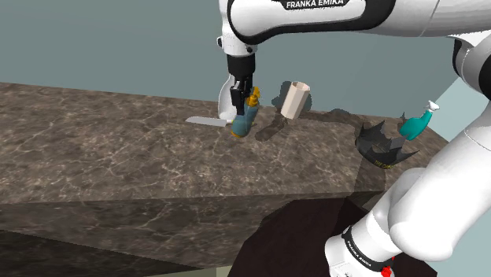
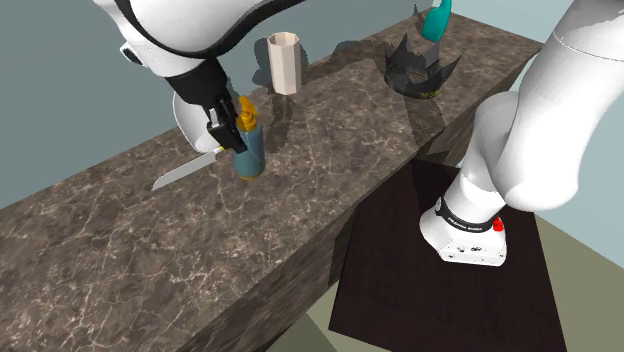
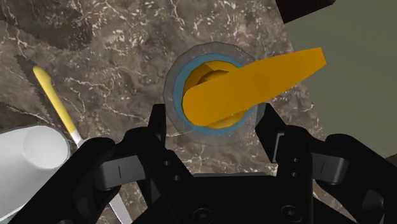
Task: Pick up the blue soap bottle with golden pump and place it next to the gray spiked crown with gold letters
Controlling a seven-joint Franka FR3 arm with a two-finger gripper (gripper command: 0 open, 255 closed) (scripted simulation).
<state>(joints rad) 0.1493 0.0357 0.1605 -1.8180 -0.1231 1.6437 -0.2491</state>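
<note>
Blue soap bottle (image 2: 250, 155) stood between the gripper's open fingers; held so high, under its golden pump (image 3: 254, 79), it would risk swinging loose

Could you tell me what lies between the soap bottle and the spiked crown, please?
The second exterior view shows bare counter between the soap bottle and crown; a beige faceted cup stands beside that line.

knife (image 1: 206, 121), beige cup (image 1: 294, 100), teal spray bottle (image 1: 417, 122)
</note>
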